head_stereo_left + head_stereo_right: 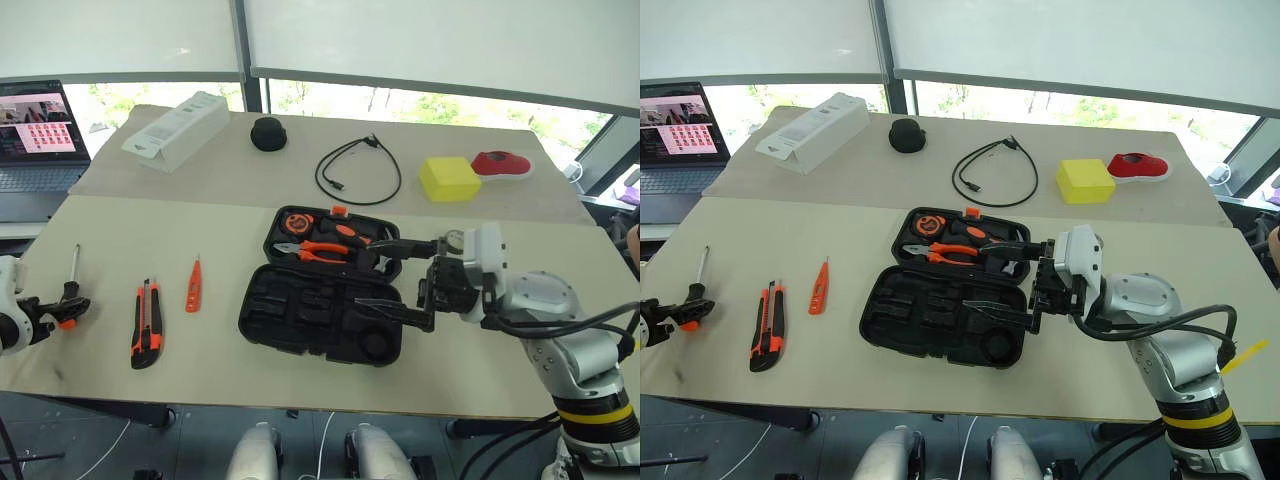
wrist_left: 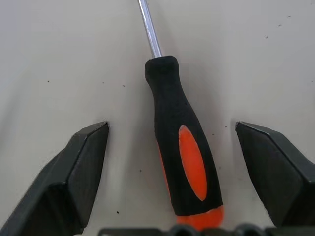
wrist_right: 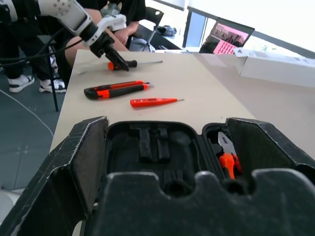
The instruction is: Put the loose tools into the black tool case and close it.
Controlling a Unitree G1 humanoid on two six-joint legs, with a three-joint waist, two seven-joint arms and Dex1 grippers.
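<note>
The black tool case (image 1: 300, 305) lies open in the middle of the table, its moulded slots facing up. To its left lie a small orange tester pen (image 1: 193, 287) and an orange-black utility knife (image 1: 147, 323). Near the table's left end lies a screwdriver (image 2: 184, 157) with an orange-black handle. My left gripper (image 2: 171, 128) is open, one finger on each side of that handle with a gap on both sides. My right gripper (image 1: 388, 282) hovers open over the case's right end, holding nothing.
Orange-handled pliers (image 1: 320, 250) and a tape measure (image 1: 297, 222) sit in the case's far half. At the back are a laptop (image 1: 35, 130), a white box (image 1: 178, 130), a round black object (image 1: 268, 133), a black cable (image 1: 355, 170), a yellow block (image 1: 449, 178) and a red object (image 1: 503, 163).
</note>
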